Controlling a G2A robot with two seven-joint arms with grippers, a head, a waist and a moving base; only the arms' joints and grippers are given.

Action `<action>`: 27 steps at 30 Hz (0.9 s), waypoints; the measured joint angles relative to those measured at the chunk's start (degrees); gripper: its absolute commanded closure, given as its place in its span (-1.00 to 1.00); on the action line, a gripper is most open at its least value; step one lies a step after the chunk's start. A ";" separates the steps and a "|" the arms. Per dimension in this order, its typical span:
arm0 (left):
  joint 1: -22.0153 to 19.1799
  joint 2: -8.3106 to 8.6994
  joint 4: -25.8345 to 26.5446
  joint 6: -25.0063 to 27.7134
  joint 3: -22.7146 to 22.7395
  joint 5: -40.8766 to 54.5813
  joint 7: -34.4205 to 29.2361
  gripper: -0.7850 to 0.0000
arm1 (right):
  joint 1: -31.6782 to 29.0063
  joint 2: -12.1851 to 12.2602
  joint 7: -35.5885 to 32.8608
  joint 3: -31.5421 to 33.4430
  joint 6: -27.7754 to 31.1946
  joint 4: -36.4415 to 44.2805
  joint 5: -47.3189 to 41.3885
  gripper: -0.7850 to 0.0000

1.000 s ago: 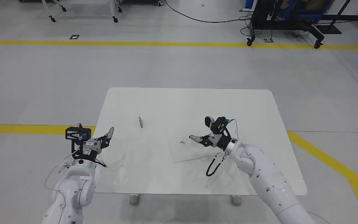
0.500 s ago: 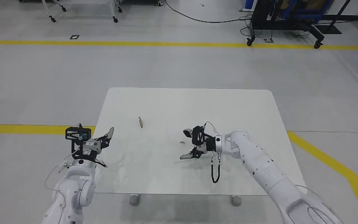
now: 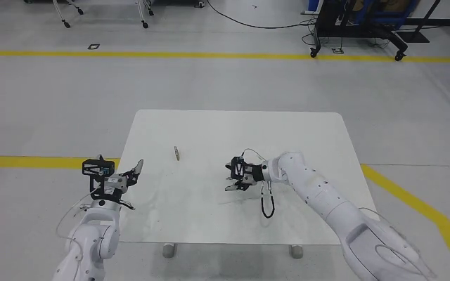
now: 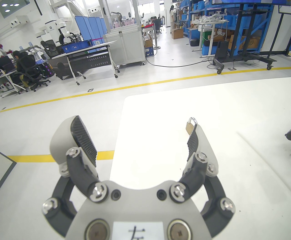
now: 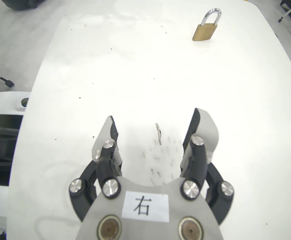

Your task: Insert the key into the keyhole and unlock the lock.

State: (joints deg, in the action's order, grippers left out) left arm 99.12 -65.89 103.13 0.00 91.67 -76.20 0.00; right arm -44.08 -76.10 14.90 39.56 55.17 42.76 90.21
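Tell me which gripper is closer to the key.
The right gripper: the key lies on the table between its open jaws. The left gripper hangs at the table's edge, far off.

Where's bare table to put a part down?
Free: far strip of the table beyond the lock; the patch between lock and right hand. Crowded: around the key, between that hand's open fingers.

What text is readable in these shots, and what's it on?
"左", cut off at the frame edge: white sticker on the left gripper base.
"右": white sticker on the right gripper base.
No legible marking on the brass padlock with steel shackle.
Blue storage shelves behind: print too blurred.
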 measured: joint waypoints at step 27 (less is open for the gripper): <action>0.00 0.00 0.00 0.00 0.00 0.00 0.00 -1.00 | 6.02 -1.53 12.55 -3.42 -3.99 -8.62 5.59 1.00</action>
State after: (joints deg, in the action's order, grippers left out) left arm 99.12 -65.89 103.13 0.00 91.67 -76.20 0.00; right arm -38.06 -77.63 27.45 36.14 51.18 34.15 95.80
